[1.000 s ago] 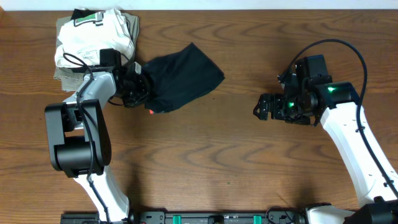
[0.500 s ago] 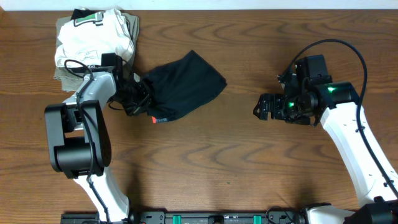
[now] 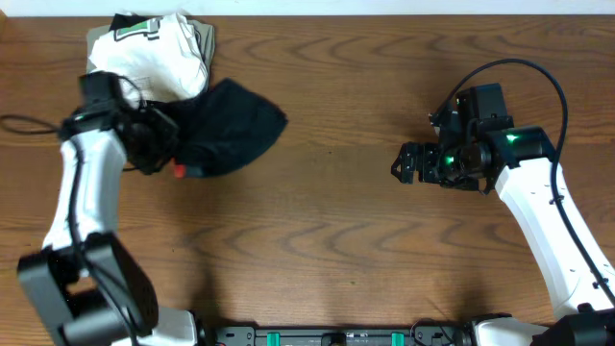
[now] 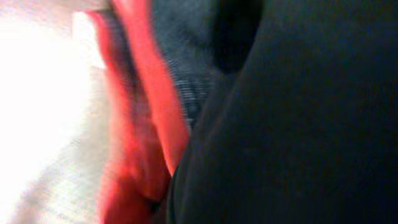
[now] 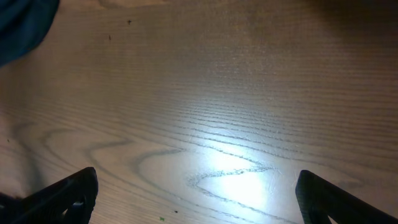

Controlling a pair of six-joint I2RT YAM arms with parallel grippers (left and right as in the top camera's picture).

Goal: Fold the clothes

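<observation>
Left fingers (image 3: 168,159) pinch the bunched black pants (image 3: 231,125) by the red-lined waistband (image 4: 140,112), beside the white pile (image 3: 154,62); right fingers (image 3: 404,165) hang spread over the bench (image 3: 317,250). Best drag them clear, then flatten.

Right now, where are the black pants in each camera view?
Overhead: black pants upper left, beside the white folded pile.
Left wrist: black pants fill the right half.
Right wrist: likely the dark patch, top-left corner.
Shared landmark: red waistband lining, overhead and left wrist.

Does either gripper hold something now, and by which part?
The left gripper holds the black pants at their red-lined waistband end; the right gripper, open, holds nothing.
</observation>
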